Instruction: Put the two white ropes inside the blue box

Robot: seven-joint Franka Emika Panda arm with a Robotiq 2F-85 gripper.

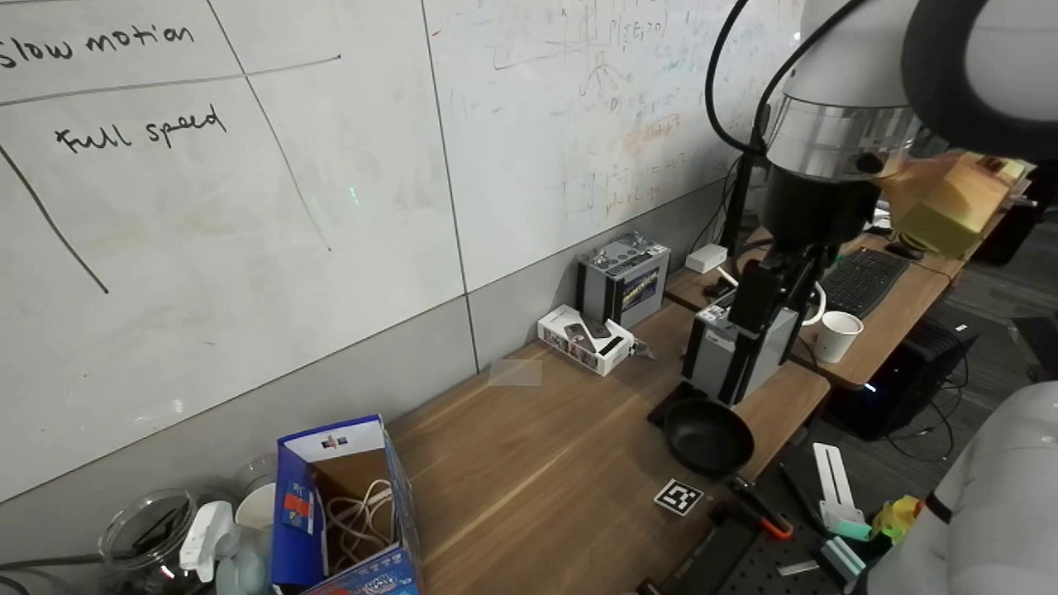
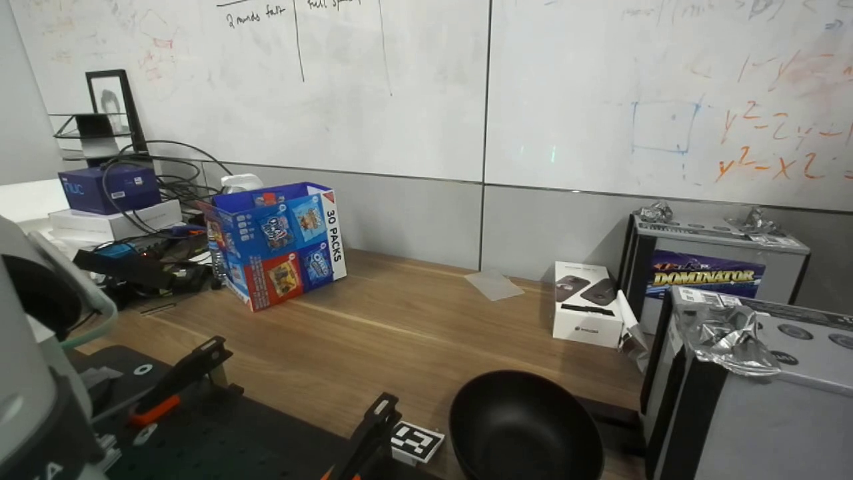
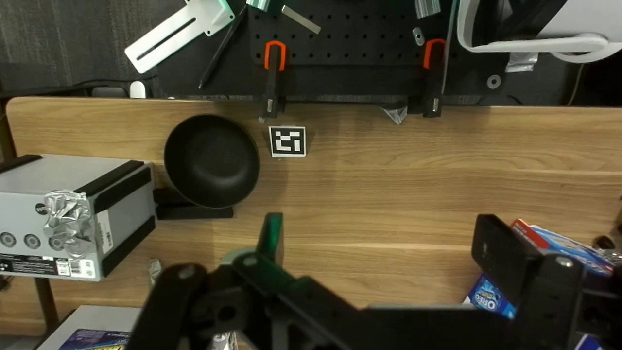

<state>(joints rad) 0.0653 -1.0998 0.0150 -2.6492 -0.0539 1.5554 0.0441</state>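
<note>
While the Robotiq gripper (image 3: 381, 243) hangs above the wooden tabletop (image 3: 388, 189), fingers spread wide apart, white rope (image 1: 361, 516) lies in tangled loops inside the blue snack carton (image 2: 280, 247), which stands open-topped near the edge below the whiteboard (image 2: 426, 100); whether the tangle is one rope or two cannot be told. Near the opposite edge, a black bowl (image 3: 212, 161) sits just beside a fiducial marker (image 3: 287, 141). A white smartphone box (image 2: 588, 303) lies toward the whiteboard edge, beside a grey device box (image 2: 710, 267) labelled DOMINATOR.
</note>
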